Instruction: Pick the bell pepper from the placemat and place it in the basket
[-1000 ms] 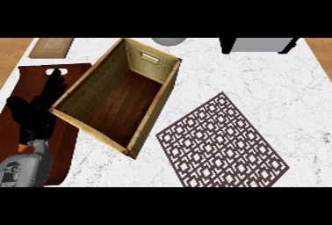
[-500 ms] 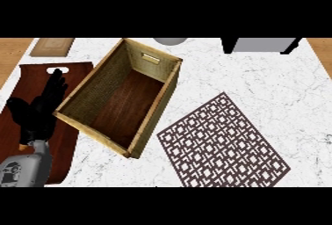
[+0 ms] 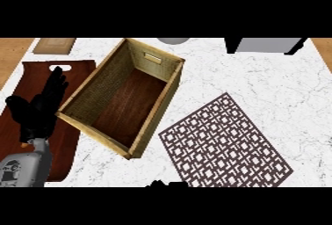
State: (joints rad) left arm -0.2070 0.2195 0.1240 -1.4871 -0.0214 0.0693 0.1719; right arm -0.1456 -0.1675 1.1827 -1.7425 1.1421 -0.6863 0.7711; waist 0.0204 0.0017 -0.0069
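When viewed from above, these are counted:
Basket (image 3: 159, 110): one, open-topped.
Placemat (image 3: 224, 140): one (lattice-patterned), beside it.
Left hand (image 3: 40, 112): one, fingers straight, close together, over one board (image 3: 77, 72).

Beyond the light wooden rectangular basket (image 3: 165, 99), cut by the top edge: a grey round thing (image 3: 173, 40), only an arc showing; right of it, a grey box-like shape with black sides (image 3: 262, 45); far to the left, a tan flat rectangle (image 3: 55, 45). Too little showing to identify any of them.

Left of the basket, a dark reddish-brown board with a handle hole (image 3: 74, 72), partly hidden under the black left hand (image 3: 39, 114), the grey forearm (image 3: 23, 169) and the basket's left corner. Forearm cut by the lower edge.

Right of the basket, a dark brown lattice placemat (image 3: 224, 140), near corner lost at the lower edge.

Nearer than the basket, at that same edge, only a black sliver of the right hand (image 3: 165, 183).
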